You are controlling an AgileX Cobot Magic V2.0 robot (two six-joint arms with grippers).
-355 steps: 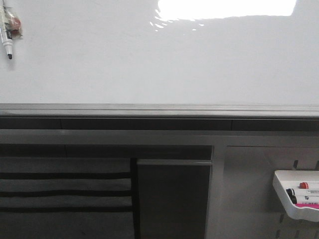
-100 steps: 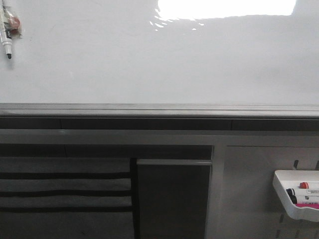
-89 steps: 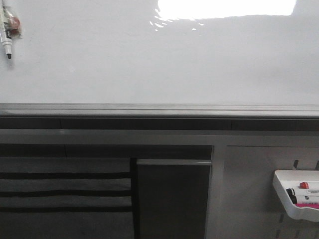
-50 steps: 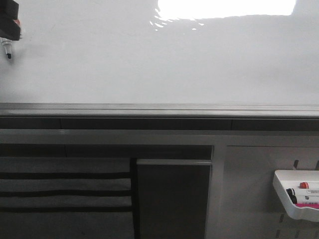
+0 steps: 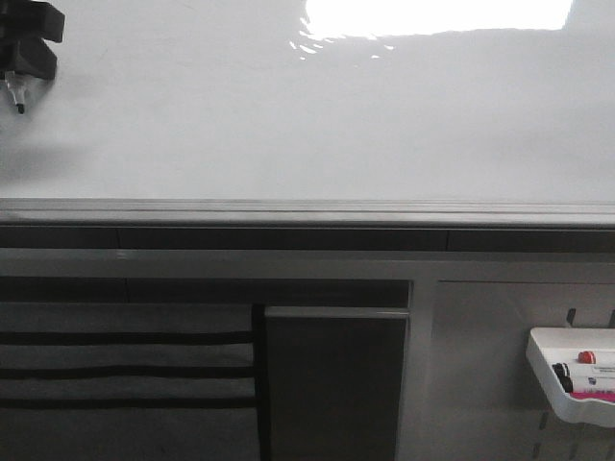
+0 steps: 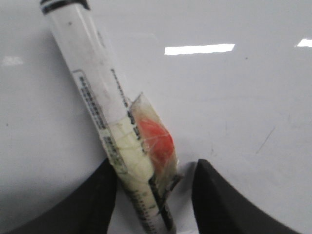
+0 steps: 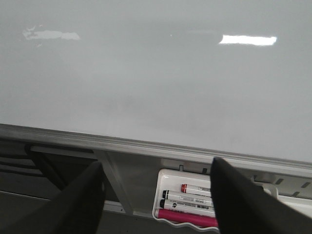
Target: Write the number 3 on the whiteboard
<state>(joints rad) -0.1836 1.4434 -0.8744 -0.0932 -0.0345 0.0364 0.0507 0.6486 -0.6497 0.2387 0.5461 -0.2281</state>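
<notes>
Your left claw [image 5: 24,43] has pushed further into the front view's top left corner, now covering most of the marker [image 5: 16,96] so only its black tip pokes out below. Look at the left wrist view: the marker [image 6: 105,117] sits between the two fingers [image 6: 219,204], taped with a red blob, but whether the claw is pinching it you cannot tell. Your right claw [image 7: 156,204] is spread wide, hanging before the whiteboard [image 5: 317,125] above the white tray [image 7: 195,195] of pens. No digit shows on the whiteboard yet.
</notes>
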